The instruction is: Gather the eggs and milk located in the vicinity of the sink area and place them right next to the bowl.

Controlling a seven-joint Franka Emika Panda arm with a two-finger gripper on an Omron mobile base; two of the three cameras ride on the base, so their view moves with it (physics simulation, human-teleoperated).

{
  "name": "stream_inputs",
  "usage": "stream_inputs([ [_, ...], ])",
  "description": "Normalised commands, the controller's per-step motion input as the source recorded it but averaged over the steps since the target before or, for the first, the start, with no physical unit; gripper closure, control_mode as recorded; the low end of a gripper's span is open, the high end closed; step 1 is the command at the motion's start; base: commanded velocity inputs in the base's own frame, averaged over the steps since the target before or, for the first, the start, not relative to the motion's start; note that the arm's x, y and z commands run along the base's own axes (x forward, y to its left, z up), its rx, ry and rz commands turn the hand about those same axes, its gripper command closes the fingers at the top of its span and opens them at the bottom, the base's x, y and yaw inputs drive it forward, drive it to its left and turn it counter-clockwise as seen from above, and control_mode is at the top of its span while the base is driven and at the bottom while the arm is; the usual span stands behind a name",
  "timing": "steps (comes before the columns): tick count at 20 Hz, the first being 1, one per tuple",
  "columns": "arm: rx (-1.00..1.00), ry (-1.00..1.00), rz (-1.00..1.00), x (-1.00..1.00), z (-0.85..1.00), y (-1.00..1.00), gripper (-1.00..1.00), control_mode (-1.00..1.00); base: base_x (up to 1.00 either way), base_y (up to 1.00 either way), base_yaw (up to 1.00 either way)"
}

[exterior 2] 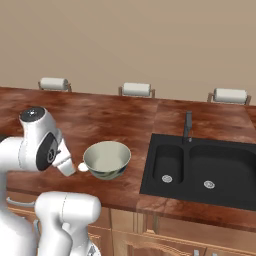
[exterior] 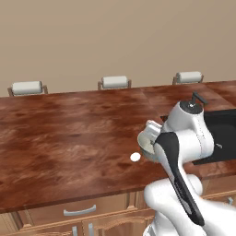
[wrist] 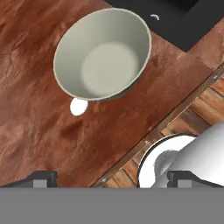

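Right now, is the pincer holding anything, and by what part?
Nothing held. The pincer is open, its tips apart over the counter edge, with the bowl and white egg lying ahead, untouched.

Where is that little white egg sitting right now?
The white egg lies on the wooden counter, right beside the bowl on the side away from the black sink. In the left base view it sits just left of the bowl.

Even, flat light — faint shadows
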Motion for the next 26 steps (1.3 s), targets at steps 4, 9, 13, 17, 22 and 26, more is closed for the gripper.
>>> stream_inputs([
  [4, 0.0, -0.05, 0.51, -0.59, 0.04, -0.45, -1.0, -1.0, 0.0, 0.0, 0.0],
  [9, 0.0, -0.19, 0.56, -0.75, 0.0, -0.38, -1.0, -1.0, 0.0, 0.0, 0.0],
  [13, 0.0, -0.38, 0.5, -0.86, 0.0, -0.29, -1.0, -1.0, 0.0, 0.0, 0.0],
  [17, 0.0, -0.37, 0.38, -0.78, 0.0, -0.08, -1.0, -1.0, 0.0, 0.0, 0.0],
  [22, -0.01, -0.28, 0.12, -0.26, -0.02, 0.05, -1.0, -1.0, 0.0, 0.0, 0.0],
  [26, 0.0, -0.04, 0.0, -0.01, 0.0, 0.0, -1.0, -1.0, 0.0, 0.0, 0.0],
])
